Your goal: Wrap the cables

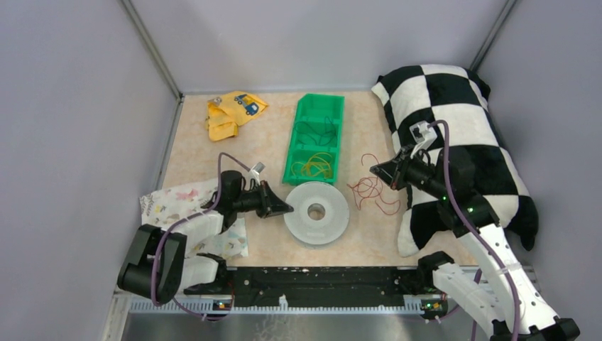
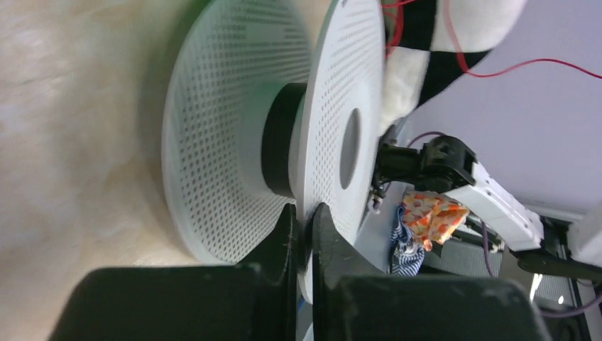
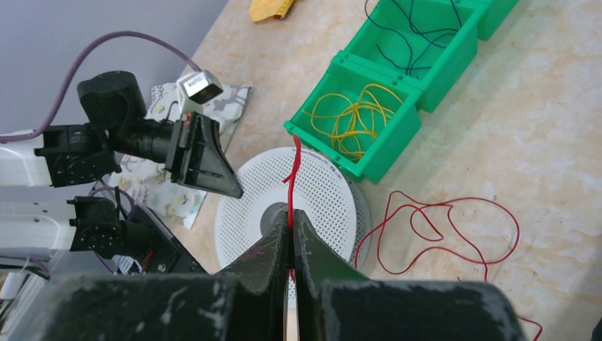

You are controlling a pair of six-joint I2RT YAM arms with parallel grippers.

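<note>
The red cable (image 3: 292,177) lies in loose loops on the bench (image 1: 213,160) at the grey spool's (image 1: 330,220) 3 o'clock, one strand pinched in the right end effector (image 3: 291,227) – the left end effector (image 2: 304,220), at 9 o'clock, clamps the spool's upper flange.

Cable (image 1: 372,190): one wire, thread-thin, dark red, very long. It is slack, with none of it wound, and curls in open, overlapping loops flat on the tabletop.

One stretch is pinched between the closed fingers of the right claw (image 3: 292,222). From the fingertips a short strand (image 3: 291,177) runs straight ahead, then bends at its tip, possibly the free end.

The rest sprawls to that claw's right and below it. The nearest loops are just beside the grey spool (image 1: 334,222).
</note>
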